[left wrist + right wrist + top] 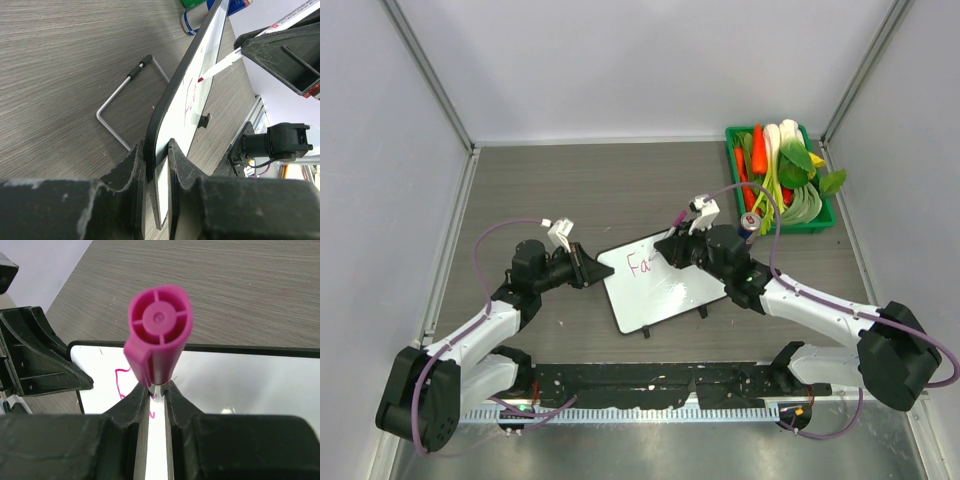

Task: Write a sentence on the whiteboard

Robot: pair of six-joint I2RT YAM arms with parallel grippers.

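Observation:
The whiteboard (pixel 670 295) stands tilted in the middle of the table, on small black feet. My left gripper (pixel 595 270) is shut on its left edge; the left wrist view shows both jaws clamped on the board's dark rim (pixel 170 100). The sentence (pixel 638 265) shows only as pink letters "Fa" near the board's upper left. My right gripper (pixel 672 248) is shut on a pink marker (pixel 159 335), and the marker tip (pixel 202 78) touches the board just right of the letters. In the right wrist view, pink strokes (pixel 120 382) lie left of the marker on the white board (pixel 250 385).
A green tray (pixel 828 222) with carrots, white radishes and leafy greens sits at the back right. A small can (pixel 749 222) stands beside it. A bent metal wire stand (pixel 125 100) lies on the table behind the board.

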